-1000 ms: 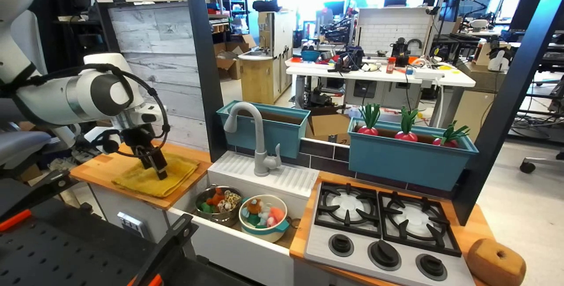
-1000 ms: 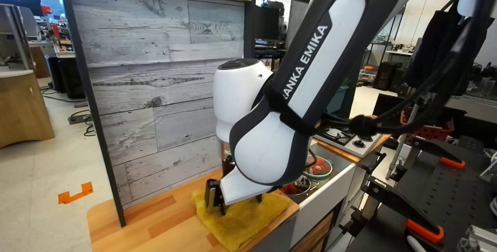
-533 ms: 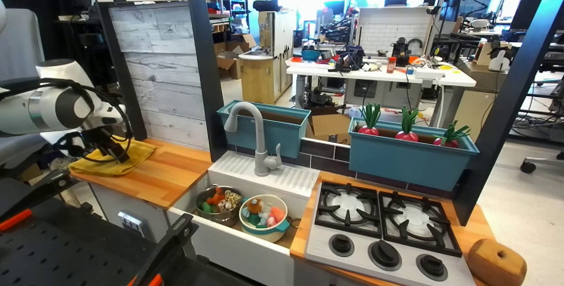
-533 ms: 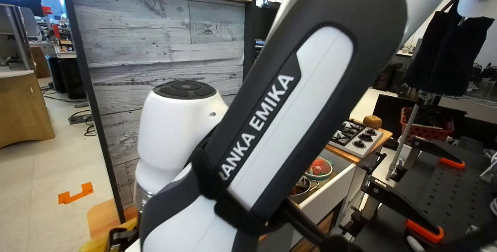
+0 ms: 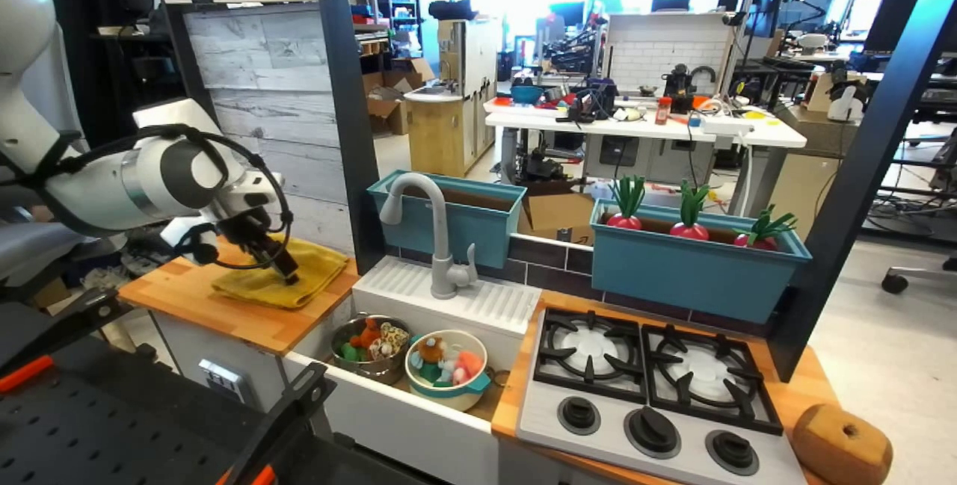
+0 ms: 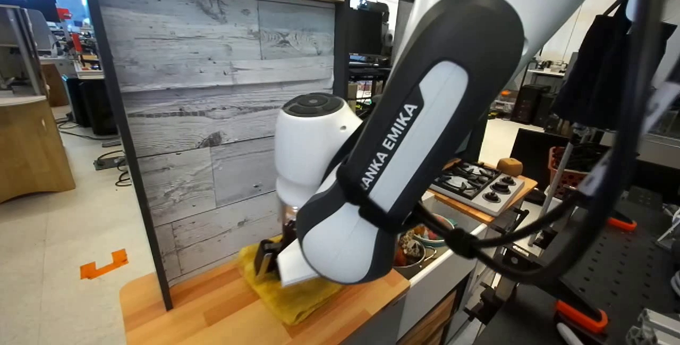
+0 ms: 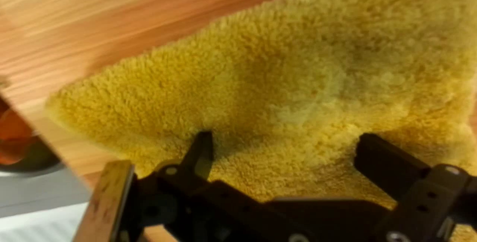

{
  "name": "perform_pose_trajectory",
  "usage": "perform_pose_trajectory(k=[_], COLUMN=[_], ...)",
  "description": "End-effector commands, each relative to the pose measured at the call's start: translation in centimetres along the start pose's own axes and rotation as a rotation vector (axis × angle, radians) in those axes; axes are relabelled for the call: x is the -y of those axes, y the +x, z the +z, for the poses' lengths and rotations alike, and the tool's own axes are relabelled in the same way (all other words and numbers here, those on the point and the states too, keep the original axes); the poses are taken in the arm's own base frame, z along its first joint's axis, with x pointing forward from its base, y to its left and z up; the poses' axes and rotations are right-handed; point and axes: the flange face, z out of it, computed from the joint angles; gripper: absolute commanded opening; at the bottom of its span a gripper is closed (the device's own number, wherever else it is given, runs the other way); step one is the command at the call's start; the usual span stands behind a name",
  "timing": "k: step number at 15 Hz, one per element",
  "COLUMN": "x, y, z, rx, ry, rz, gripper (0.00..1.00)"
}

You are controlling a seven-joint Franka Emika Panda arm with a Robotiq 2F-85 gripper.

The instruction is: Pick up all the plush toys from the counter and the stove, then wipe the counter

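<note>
Gripper (image 7: 285, 135): spread wide, I've got both fingers (image 7: 204, 147) down on the cloth (image 7: 298, 70) with a big gap between the tips.
Tilt: in an exterior view I see it leaning, tips toward the sink (image 5: 404, 425).
Cloth: yellow, fuzzy, a bit rumpled, lying on the counter (image 5: 168, 287) near the sink end. One corner sits near the counter edge on my wrist view.
Counter: light brown wood, and I can see it on the side away from the sink and along the front of the cloth.
Toys (image 5: 390, 339): one heap in the steel pot (image 5: 392, 371) (green, orange, a spotted one), another in the cream pot (image 5: 452, 400) (brown, teal, white, pinkish red). Too piled up for me to count tbh.
Pots: side by side down in the sink, can't tell if they touch.
Faucet (image 5: 439, 246): grey, upright at the back of the sink.
Stove (image 5: 611, 429): two burners (image 5: 587, 339) under black grates (image 5: 645, 369), three black knobs (image 5: 652, 431) in front.
Block (image 5: 843, 446): brown, dimpled, just beside the stove.
Planters (image 5: 688, 276): two teal ones along the back, three radishes (image 5: 688, 232) in the one behind the stove.
Arm (image 6: 393, 143): white and black, blocks part of the cloth for me in an exterior view.
</note>
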Motion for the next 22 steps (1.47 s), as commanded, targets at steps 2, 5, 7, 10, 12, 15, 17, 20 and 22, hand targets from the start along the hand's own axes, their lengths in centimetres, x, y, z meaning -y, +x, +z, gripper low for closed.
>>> perform_pose_trajectory(k=[2, 5, 7, 10, 12, 15, 17, 20, 22], x=[-1.5, 4.7, 8.6, 10.9, 8.5, 1.5, -2.8, -4.0, -1.4], y=[0.6, -2.5, -4.1, -5.0, -4.6, -3.0, -1.3, 1.0, 0.5], z=[0.7, 0.0, -1.0, -2.0, -1.7, -1.0, -1.1, -0.7, 0.0], rx=[0.017, 0.084, 0.125, 0.183, 0.234, 0.269, 0.275, 0.223, 0.199], ry=[-0.016, 0.140, 0.223, 0.257, 0.195, 0.046, -0.039, -0.058, -0.017], rz=[0.019, -0.017, -0.056, -0.051, -0.025, 0.064, 0.098, 0.092, 0.055], gripper=[1.00, 1.00, 1.00, 1.00, 1.00, 1.00, 1.00, 1.00, 1.00])
